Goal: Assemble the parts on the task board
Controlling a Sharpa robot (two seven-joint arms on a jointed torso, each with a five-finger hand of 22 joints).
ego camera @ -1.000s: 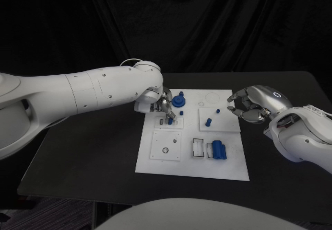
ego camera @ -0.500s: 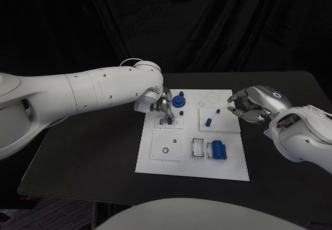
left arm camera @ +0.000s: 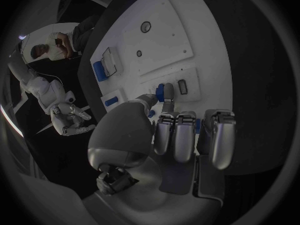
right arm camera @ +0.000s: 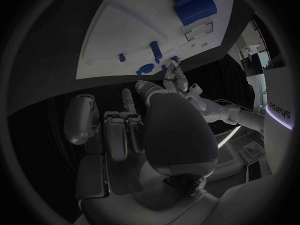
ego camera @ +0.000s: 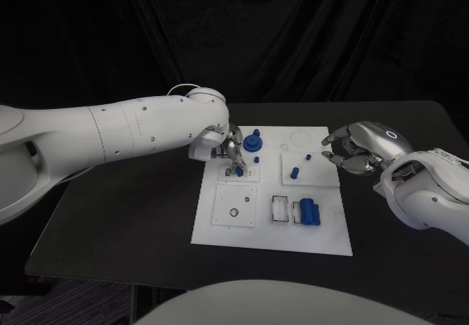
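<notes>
Centrally, task board point(ego camera: 221, 231) bearing blue parts point(ego camera: 309, 211), left hand point(ego camera: 227, 148) pinching blue peg point(ego camera: 240, 171), right hand point(ego camera: 350, 152) clenched

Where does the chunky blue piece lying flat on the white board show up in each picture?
Head view: the chunky blue piece lies on the near half of the board, right of its middle.
Left wrist view: the same piece lies beyond the fingers, by the board's edge.
Right wrist view: it lies at the board's end farthest from the fingers.
Shared landmark: the outlined slot right beside it.
</notes>
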